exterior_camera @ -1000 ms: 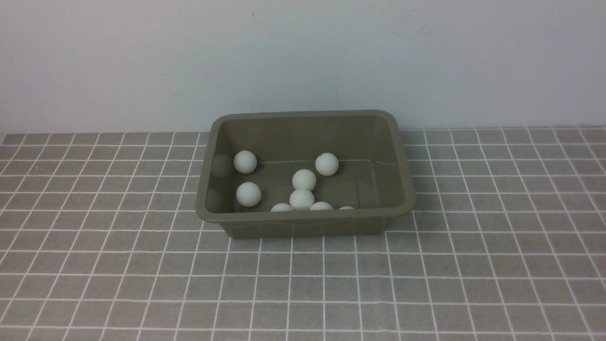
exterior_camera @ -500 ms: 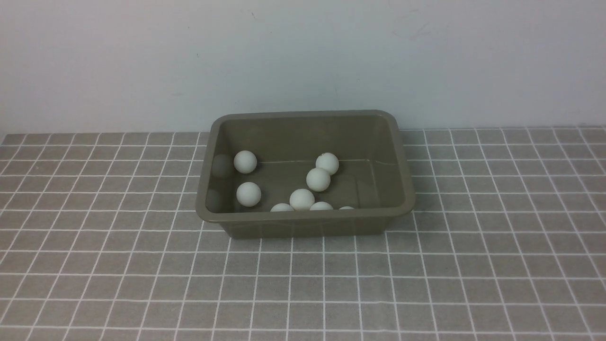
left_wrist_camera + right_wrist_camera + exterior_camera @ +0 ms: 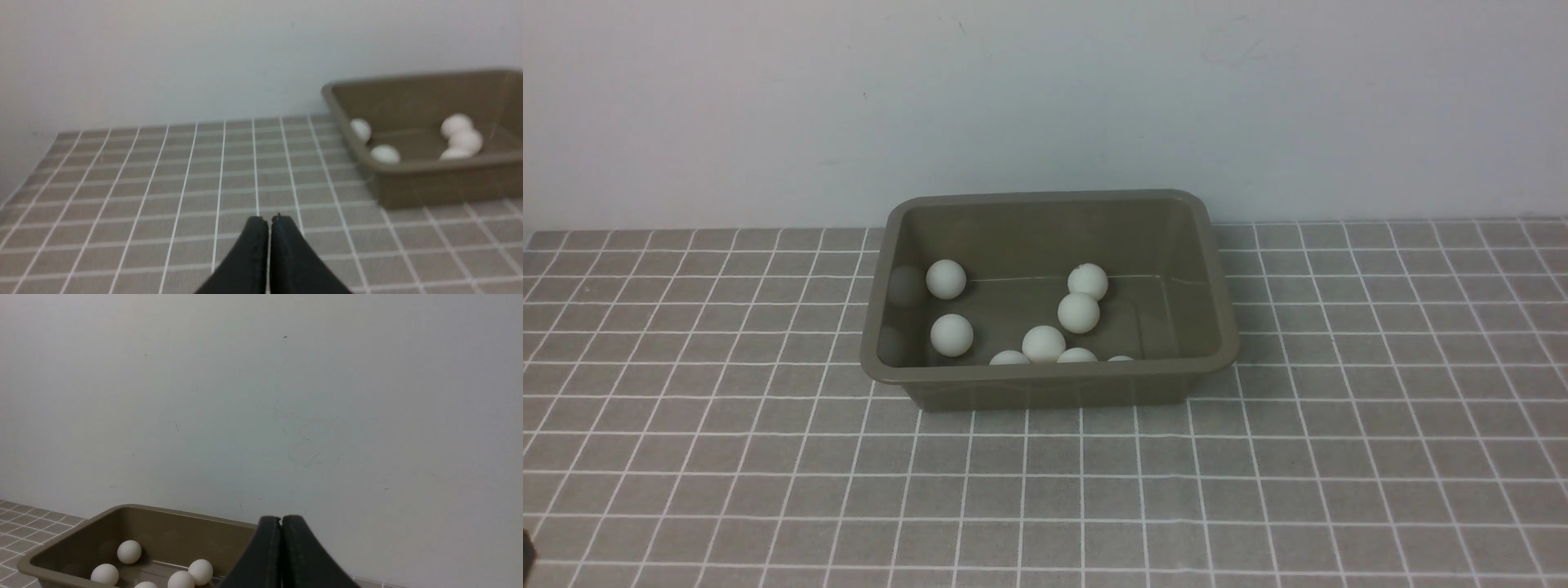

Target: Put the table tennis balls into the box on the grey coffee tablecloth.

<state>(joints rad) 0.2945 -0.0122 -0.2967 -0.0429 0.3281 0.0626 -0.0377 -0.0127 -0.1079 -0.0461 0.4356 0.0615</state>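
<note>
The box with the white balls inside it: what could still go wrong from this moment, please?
1. The box is a light open tub standing loose on the tablecloth. If an arm bumps it, the table tennis balls may roll or jump out.
2. The near wall hides part of three balls, so a count from the front view could be wrong.
3. The left gripper is shut and points nearly level, well above the cloth; if it comes lower, it might snag the cloth.

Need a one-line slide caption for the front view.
Eight white table tennis balls lie inside the olive-brown rectangular plastic box on the grey-brown white-gridded tablecloth; none visible outside it.
</note>
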